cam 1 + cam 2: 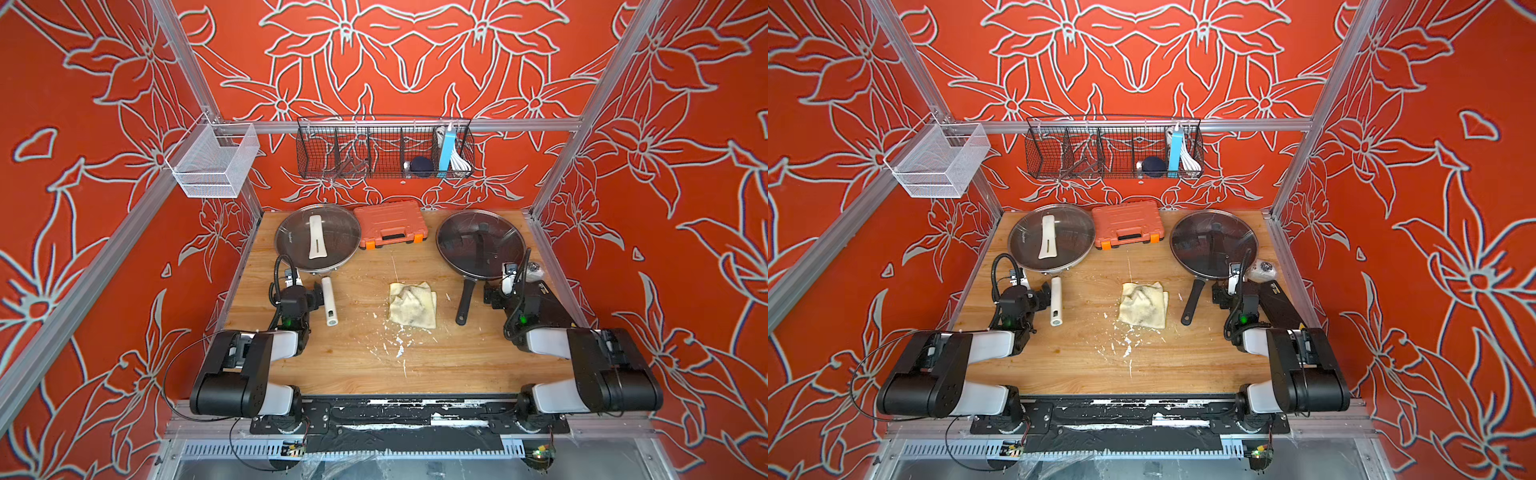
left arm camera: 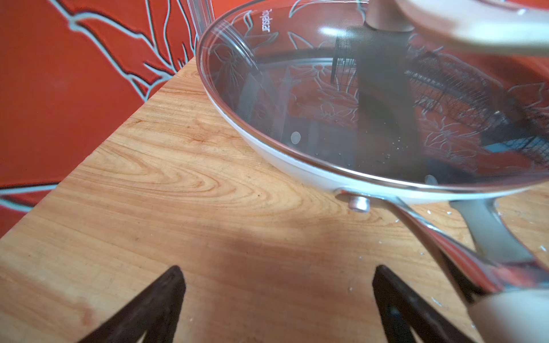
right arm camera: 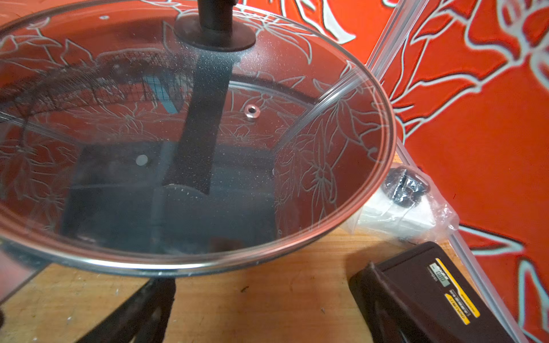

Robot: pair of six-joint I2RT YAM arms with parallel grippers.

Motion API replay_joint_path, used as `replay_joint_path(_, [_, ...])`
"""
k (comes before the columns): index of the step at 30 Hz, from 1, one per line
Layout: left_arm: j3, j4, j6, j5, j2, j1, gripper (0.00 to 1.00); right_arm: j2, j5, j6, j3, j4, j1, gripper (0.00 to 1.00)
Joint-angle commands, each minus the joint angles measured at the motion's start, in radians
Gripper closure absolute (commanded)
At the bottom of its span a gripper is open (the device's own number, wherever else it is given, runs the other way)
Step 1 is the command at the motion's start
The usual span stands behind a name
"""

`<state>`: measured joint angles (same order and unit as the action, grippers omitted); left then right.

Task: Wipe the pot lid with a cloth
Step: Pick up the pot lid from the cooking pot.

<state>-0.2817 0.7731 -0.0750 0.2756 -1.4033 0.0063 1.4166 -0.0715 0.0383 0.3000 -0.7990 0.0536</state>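
Cloth (image 1: 412,305) between left tool (image 1: 318,297), right tool (image 1: 489,296)

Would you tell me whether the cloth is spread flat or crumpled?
Crumpled: in both top views the cloth lies rumpled, with raised creases and folds.

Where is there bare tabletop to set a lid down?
Widest free patch: the near table strip between the cloth and the front edge, bare except white flecks. A narrower lane runs between the cloth and the white pan's handle. Crowded: the back row of white pan, orange case, black pan.
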Motion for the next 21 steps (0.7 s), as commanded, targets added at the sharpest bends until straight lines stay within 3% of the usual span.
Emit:
replay_joint_path(1, [-0.007,0.031,-0.002,-0.005,0.005,-0.006,0.01,0.005,-0.001,-0.011,0.021,-0.022,-0.005,0.02])
replay_joint_path(21, [-0.005,0.032,-0.003,-0.005,0.006,-0.006,0.01,0.007,0.006,-0.014,0.025,-0.013,-0.007,0.02])
